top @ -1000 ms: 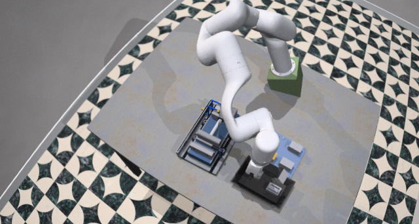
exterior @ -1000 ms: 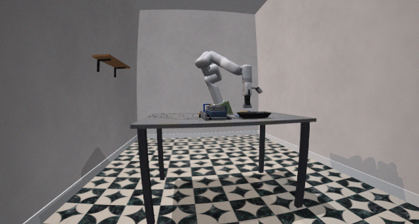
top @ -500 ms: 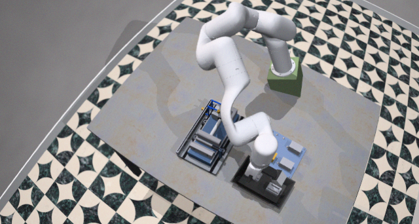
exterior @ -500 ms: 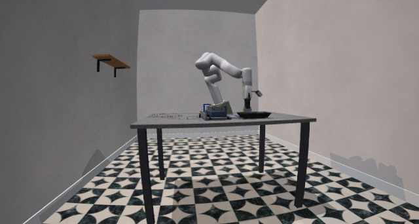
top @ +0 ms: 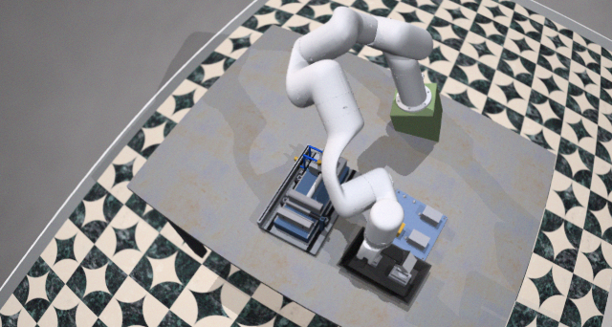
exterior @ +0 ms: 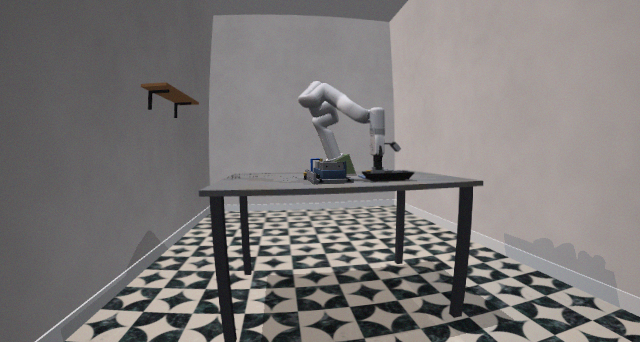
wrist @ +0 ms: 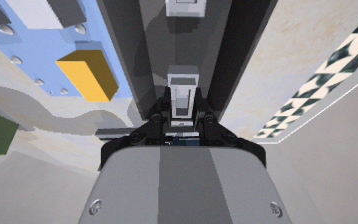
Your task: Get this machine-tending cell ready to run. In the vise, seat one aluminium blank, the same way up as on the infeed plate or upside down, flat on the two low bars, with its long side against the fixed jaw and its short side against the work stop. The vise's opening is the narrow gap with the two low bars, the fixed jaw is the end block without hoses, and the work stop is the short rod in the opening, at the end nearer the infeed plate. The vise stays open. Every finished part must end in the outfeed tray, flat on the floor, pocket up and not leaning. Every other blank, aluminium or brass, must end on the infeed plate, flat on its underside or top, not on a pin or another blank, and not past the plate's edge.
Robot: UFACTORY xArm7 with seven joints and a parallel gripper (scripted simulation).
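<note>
Gripper [wrist: 182,107] pinches 1 finished part [wrist: 182,92], fingers closed on its 2 sides, directly above the dark outfeed tray [top: 421,274] at the near right of the table [top: 215,174]. A 2nd finished part [top: 401,273] lies on the tray floor. Blue infeed plate [top: 406,212], just beyond the tray, carries 2 aluminium blanks [top: 432,214] [top: 419,238] and 1 brass blank [wrist: 86,74]. Vise [top: 296,212] sits left of the tray.
</note>
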